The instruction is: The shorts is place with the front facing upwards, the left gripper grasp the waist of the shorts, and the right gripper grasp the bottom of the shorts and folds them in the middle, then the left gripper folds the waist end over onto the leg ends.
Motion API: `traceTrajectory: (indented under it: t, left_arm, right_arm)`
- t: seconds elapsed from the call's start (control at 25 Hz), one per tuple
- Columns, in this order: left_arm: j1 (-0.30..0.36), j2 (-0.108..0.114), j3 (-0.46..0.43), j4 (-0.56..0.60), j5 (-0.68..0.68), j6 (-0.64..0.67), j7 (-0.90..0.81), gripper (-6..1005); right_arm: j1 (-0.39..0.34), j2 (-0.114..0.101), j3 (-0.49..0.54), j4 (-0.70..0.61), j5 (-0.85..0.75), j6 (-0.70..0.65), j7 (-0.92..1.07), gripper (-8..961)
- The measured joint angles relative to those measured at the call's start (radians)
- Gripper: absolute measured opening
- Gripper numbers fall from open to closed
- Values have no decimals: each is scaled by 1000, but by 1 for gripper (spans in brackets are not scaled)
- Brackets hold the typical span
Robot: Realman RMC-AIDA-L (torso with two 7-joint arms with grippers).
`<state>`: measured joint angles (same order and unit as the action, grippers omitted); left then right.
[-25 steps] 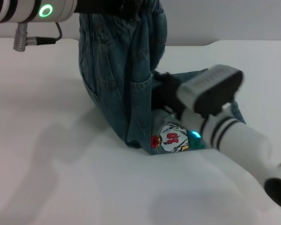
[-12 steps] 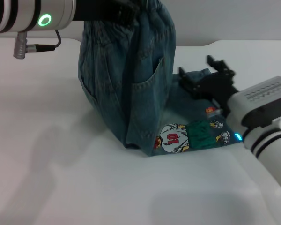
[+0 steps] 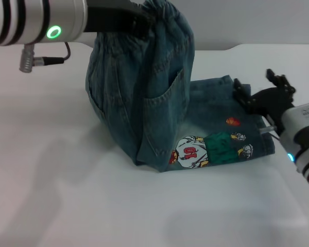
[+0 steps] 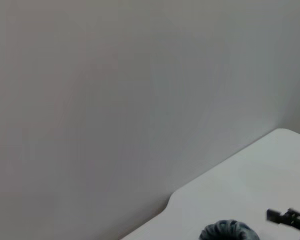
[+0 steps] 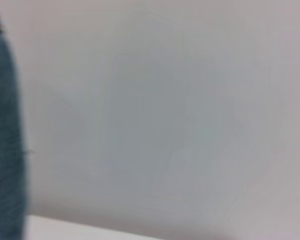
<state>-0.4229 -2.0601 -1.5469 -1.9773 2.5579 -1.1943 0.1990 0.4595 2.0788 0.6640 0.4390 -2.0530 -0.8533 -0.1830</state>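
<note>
shorts (image 3: 144, 98) made of blue denim are seen in the middle of the white table (image 3: 67, 195). the waist end is held high up in the air by the left gripper (image 3: 139, 20), which is closed tight on the bunched waistband. the rest of the cloth hangs down from there. the leg ends lie flat on the table, and a cartoon patch (image 3: 208, 149) is shown on them. the right gripper (image 3: 262, 92) is seen just beside the far edge of the leg ends, with its fingers spread apart and nothing held in them.

the step in hand is judged to be the last fold, where the waist is laid over the legs. to do it well, the waist should be carried across toward the leg ends and then lowered slowly, so the cloth is laid down smooth. the grip should be let go only when the waist is resting on the legs. the flat part could be dragged if the waist is pulled too hard.

the table is plain and white. a pale grey wall (image 4: 115, 100) is seen behind it.
</note>
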Motion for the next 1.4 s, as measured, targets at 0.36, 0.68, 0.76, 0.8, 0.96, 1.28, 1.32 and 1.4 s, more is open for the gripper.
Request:
traceTrajectory:
  t: [0.36,0.68,0.76,0.8,0.96,1.28,1.32,1.4]
  left_arm:
    - [63,0,120,76,-18,206,8,100]
    - [80,-2,302,170,-65,417,67,130]
    - [73,-2,316,183,-80,437,77,175]
    - [73,-2,321,187,-85,446,83,198]
    - [73,-2,329,202,-88,484,88,287]
    - [164,0,351,241,-73,691,138,624]
    - [170,0,350,252,-70,709,143,654]
    - [179,1,348,266,-66,735,148,712]
  right_arm:
    - [-161,-4,98,5,-1,-280,-79,830]
    - [-206,-7,110,27,-6,-317,-81,830]
    - [-207,-7,110,30,-8,-317,-81,830]
    - [-207,-8,111,30,-8,-318,-81,830]
    - [-211,-9,111,31,-9,-335,-81,830]
    - [-298,-10,156,116,-6,-433,-205,830]
    - [-313,-10,170,137,-5,-434,-236,830]
    - [-348,-10,189,179,-5,-444,-272,830]
